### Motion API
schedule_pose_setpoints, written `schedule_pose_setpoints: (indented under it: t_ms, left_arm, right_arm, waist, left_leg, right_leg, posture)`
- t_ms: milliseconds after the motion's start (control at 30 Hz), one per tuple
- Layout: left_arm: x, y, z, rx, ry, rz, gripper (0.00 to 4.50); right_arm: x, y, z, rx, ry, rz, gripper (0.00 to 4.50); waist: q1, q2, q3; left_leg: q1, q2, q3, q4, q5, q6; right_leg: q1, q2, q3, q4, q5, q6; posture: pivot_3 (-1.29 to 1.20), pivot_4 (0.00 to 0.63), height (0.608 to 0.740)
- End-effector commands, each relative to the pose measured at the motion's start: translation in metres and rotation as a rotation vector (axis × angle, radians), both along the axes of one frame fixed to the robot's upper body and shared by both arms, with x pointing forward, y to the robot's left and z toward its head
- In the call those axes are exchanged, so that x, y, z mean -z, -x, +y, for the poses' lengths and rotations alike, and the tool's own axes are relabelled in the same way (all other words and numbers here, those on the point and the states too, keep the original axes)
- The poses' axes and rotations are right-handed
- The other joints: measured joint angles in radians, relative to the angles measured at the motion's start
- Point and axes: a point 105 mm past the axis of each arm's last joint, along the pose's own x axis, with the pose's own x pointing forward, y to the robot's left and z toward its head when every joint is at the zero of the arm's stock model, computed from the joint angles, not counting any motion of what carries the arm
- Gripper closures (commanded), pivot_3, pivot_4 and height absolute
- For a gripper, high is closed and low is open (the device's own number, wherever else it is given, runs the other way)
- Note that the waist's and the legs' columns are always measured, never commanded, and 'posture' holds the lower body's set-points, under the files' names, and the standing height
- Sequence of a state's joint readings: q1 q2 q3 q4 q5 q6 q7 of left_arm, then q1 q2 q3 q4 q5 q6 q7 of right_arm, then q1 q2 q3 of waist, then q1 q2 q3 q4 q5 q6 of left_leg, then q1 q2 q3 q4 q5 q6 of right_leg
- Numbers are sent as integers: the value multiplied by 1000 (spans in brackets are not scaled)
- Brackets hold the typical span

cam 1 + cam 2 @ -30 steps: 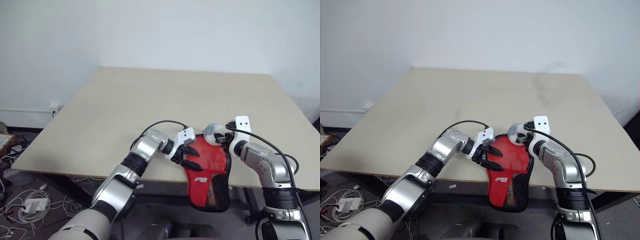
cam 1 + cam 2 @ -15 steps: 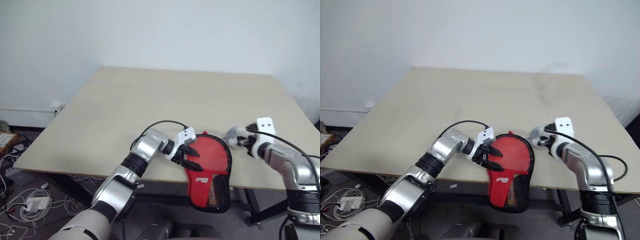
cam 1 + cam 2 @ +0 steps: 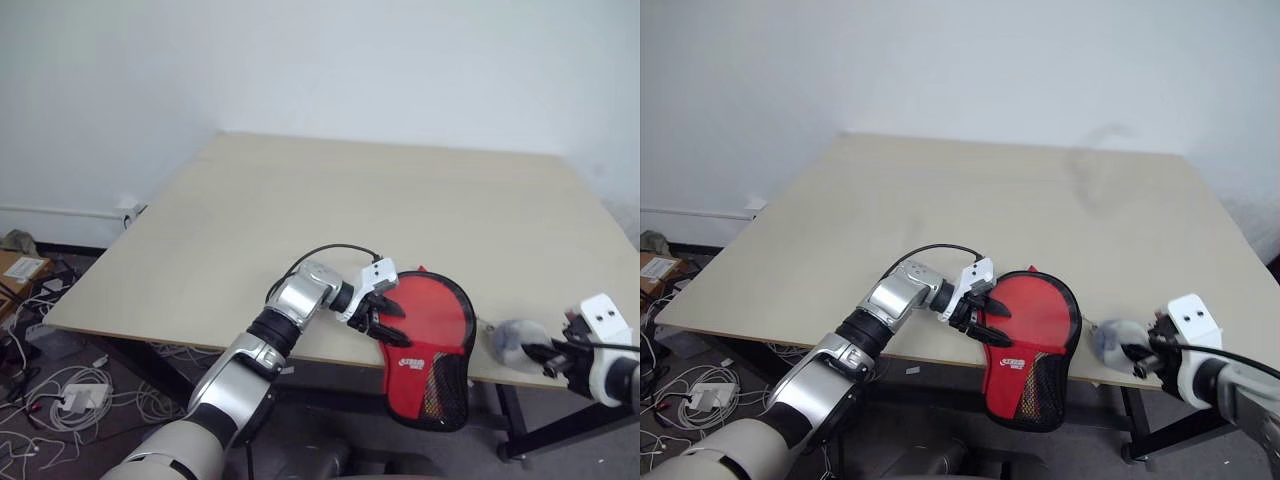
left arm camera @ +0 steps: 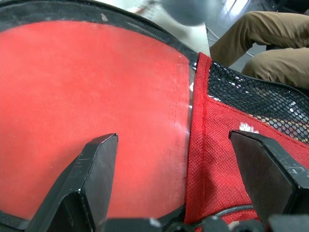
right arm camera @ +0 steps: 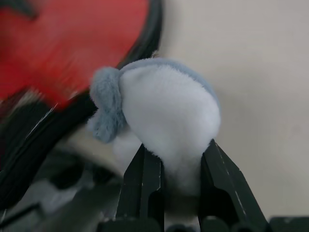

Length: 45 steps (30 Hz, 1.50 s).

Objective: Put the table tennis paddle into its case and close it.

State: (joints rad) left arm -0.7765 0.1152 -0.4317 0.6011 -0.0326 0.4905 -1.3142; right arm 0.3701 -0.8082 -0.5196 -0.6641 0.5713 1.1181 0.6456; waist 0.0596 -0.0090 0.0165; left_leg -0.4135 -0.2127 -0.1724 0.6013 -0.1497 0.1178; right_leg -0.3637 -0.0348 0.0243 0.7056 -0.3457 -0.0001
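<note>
The right wrist view shows what the head views blur: the right gripper (image 5: 171,169) pinches a grey-white soft lump (image 5: 164,116) between narrow fingers, at about 4 o'clock from the case (image 3: 428,345), above the table just inside its near edge. The left wrist view shows the left gripper (image 4: 181,179) spread wide over the case's red face and mesh pocket (image 4: 251,94), plus a person's tan trousers (image 4: 260,41). The case lies at the near table edge, its lower end overhanging; whether the table tennis paddle is inside, I cannot tell.
</note>
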Motion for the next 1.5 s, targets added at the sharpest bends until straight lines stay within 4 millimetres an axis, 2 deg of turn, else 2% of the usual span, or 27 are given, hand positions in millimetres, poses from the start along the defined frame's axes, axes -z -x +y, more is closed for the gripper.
schedule_pose_setpoints:
  t_ms: [33,100,233,433,567,733,900,1100,1300,1500]
  left_arm:
    - [23,11,5,27,-91,61,597]
    - [23,12,3,33,-92,62,597]
    - [23,14,2,38,-95,74,597]
    - [24,18,2,45,-98,115,597]
    - [25,19,0,50,-102,118,597]
    - [24,21,-2,56,-105,133,597]
    - [25,22,-4,49,-102,152,597]
    - [23,20,-9,69,-106,115,597]
    - [24,30,-14,108,-118,154,597]
    - [28,33,-15,87,-125,196,597]
  right_arm:
    - [-9,10,3,-34,-11,-27,4095]
    - [-3,18,5,-46,-22,-3,4095]
    - [-3,35,22,-114,-94,12,4095]
    - [9,59,25,-153,-87,92,4096]
    - [4,76,30,-205,-119,115,4096]
    - [-1,100,46,-306,-161,172,4096]
    - [2,104,46,-326,-143,189,4123]
    - [7,91,62,-363,-160,148,4126]
    - [12,116,80,-490,-163,225,4146]
    - [8,134,86,-541,-163,264,4147]
  waist:
    - [0,0,0]
    - [0,3,-3]
    - [6,4,-4]
    - [9,4,-4]
    - [10,5,-6]
    - [14,6,-7]
    - [16,6,-7]
    - [18,6,-7]
    - [28,5,-8]
    - [31,5,-9]
  left_leg:
    - [1,0,0,0,-1,1]
    - [3,1,-1,0,-2,3]
    - [3,0,0,0,-4,6]
    - [2,0,0,3,-7,11]
    - [2,0,0,4,-8,12]
    - [2,-1,0,6,-10,15]
    - [2,-3,1,7,-12,17]
    - [2,-4,3,7,-12,17]
    - [2,-4,4,7,-12,17]
    - [2,-4,4,7,-14,20]
  right_leg:
    - [1,0,-1,-2,-1,2]
    - [6,0,-2,-8,-2,3]
    - [9,-1,-2,-13,-2,3]
    - [9,-1,-2,-13,-3,5]
    - [11,-1,-2,-13,-4,6]
    - [12,-1,-3,-13,-7,12]
    - [13,-3,-2,-14,-9,15]
    - [14,-5,-1,-15,-9,14]
    - [14,-6,-2,-15,-9,14]
    - [15,-6,-2,-16,-9,15]
  posture:
    - [0,0,740]
    - [0,0,740]
    - [0,0,740]
    - [0,0,740]
    - [0,0,740]
    - [0,0,740]
    - [0,0,740]
    - [0,0,740]
    - [0,0,740]
    - [0,0,740]
